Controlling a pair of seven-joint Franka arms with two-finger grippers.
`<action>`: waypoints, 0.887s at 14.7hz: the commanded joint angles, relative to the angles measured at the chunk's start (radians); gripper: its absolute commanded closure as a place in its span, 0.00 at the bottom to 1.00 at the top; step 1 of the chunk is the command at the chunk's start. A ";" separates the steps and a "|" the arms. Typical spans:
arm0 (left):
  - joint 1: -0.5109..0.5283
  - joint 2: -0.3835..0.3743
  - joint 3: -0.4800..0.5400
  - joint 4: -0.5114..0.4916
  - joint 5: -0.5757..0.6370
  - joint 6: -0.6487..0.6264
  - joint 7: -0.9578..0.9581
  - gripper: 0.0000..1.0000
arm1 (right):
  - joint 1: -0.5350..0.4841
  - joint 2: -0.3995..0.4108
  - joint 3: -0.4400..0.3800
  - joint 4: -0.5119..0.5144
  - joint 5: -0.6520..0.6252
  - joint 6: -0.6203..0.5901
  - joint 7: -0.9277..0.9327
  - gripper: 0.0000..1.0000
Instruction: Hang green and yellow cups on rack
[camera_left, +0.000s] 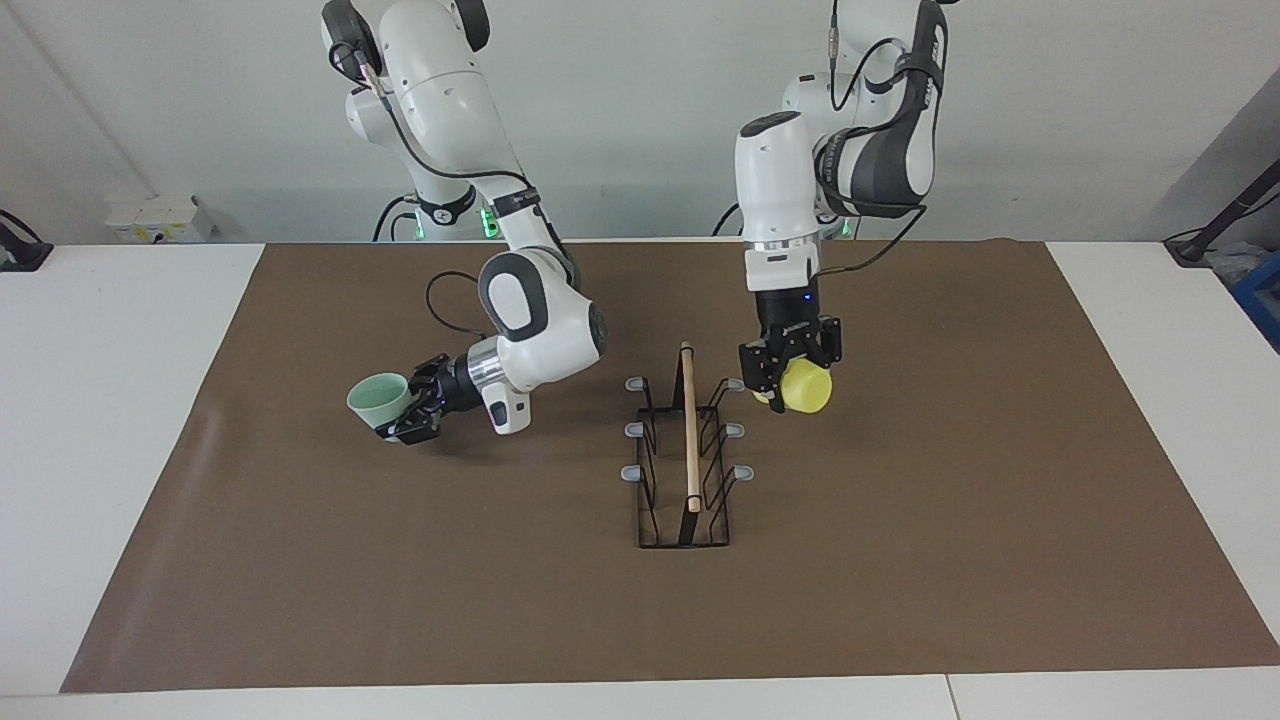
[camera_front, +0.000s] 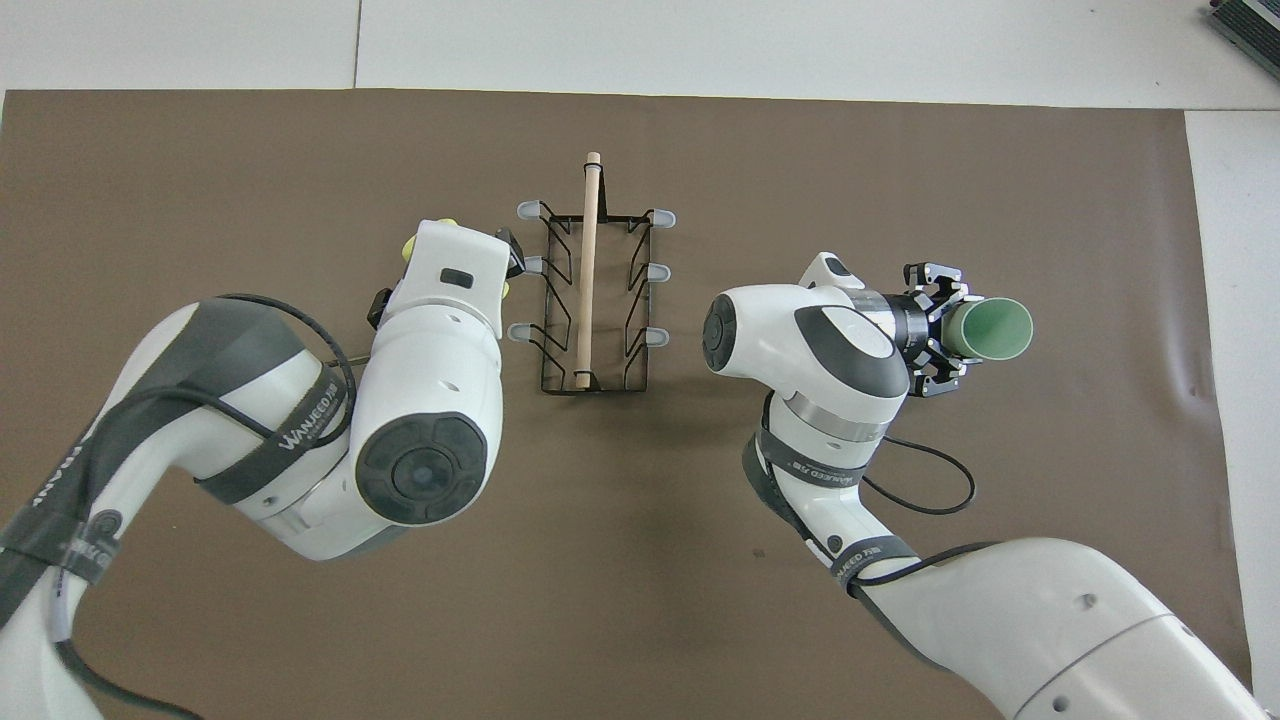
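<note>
Carefully, with my left gripper (camera_left: 778, 385) clamped on the yellow cup (camera_left: 806, 386) beside the rack (camera_left: 688, 470) and my right gripper (camera_left: 412, 405) clamped on the green cup (camera_left: 379, 399), I should tip each mouth squarely over a prong.

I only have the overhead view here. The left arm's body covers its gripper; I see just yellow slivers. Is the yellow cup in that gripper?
Observer: Yes. The left gripper is shut on the yellow cup, held in the air.
Operator: How close is it to the rack?
Observer: Right beside the rack, at the middle prong on the left arm's side; contact is unclear.
Operator: And the green cup?
Observer: The right gripper holds the green cup sideways above the mat, well clear of the rack.
</note>
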 joint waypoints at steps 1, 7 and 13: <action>0.004 -0.040 -0.025 -0.064 0.156 0.030 -0.144 1.00 | -0.080 -0.107 0.013 -0.015 0.103 0.011 -0.032 1.00; 0.001 -0.064 -0.070 -0.128 0.357 -0.004 -0.351 1.00 | -0.184 -0.205 0.011 -0.001 0.296 0.072 -0.053 1.00; -0.007 -0.053 -0.113 -0.171 0.498 -0.048 -0.568 1.00 | -0.250 -0.314 0.005 0.051 0.719 0.123 -0.028 1.00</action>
